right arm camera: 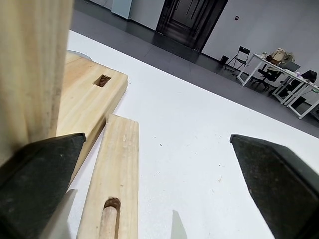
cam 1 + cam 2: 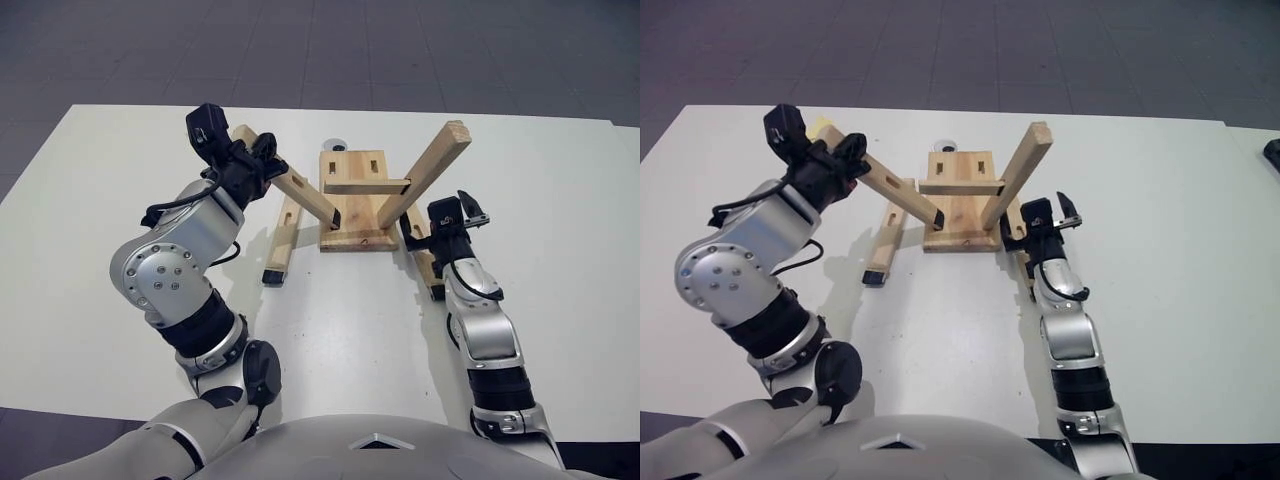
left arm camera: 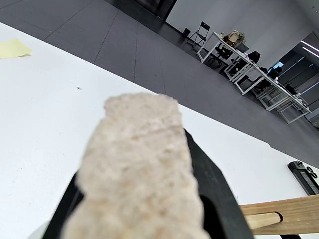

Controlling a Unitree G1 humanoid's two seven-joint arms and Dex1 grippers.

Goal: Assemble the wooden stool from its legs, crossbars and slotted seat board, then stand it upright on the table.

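Pine, pale and raw-sawn, makes up every part, and the stool is partway built. The left gripper is clamped on the held leg, a square bar lifted off the table. Its dark lower end points down at the seat just ahead of the tool. The seat lies flat, a thick slab cut with small rectangular slots. Past it an upright leg leans out of the seat, just beside one finger of the right gripper. That gripper's jaws stand wide, holding nothing, over a loose leg flat on the table. A thin crossbar juts from the upright leg toward the held leg. I judge the step in hand to be seating the second leg. Next, its end needs lining up with a free slot and its mortise with the crossbar's tip. Whether the upright leg is fully home is hard to tell. A fourth leg lies beneath the left gripper.
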